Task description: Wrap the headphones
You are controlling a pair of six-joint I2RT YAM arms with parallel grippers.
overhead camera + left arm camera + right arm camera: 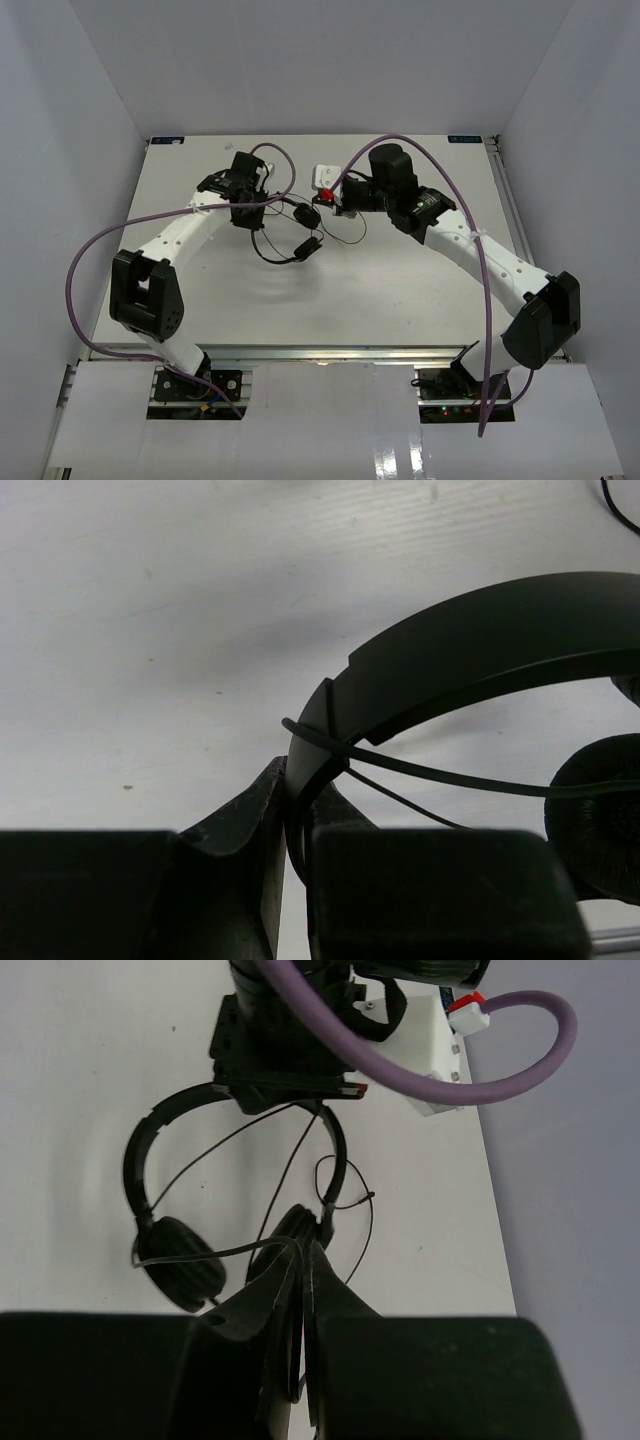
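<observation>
The black headphones (306, 247) are held up over the table's centre, their earcups toward the right arm. My left gripper (248, 214) is shut on the thin headband (480, 640), which is pinched between its jaws (298, 805); one padded earcup (600, 815) shows at the right edge. The thin black cord (450, 778) crosses the headband just above the left fingers. My right gripper (306, 1252) is shut on the cord (200, 1255) right in front of the nearer earcup (292, 1228). The other earcup (180, 1265) lies to its left, and loose cord loops (345, 1185) over the table.
Thick purple robot cables (100, 250) arc from both arms over the table. A white block with a red part (325, 180) sits on the right wrist. White walls enclose the table's left, far and right sides, with its right edge (490, 1180) close by.
</observation>
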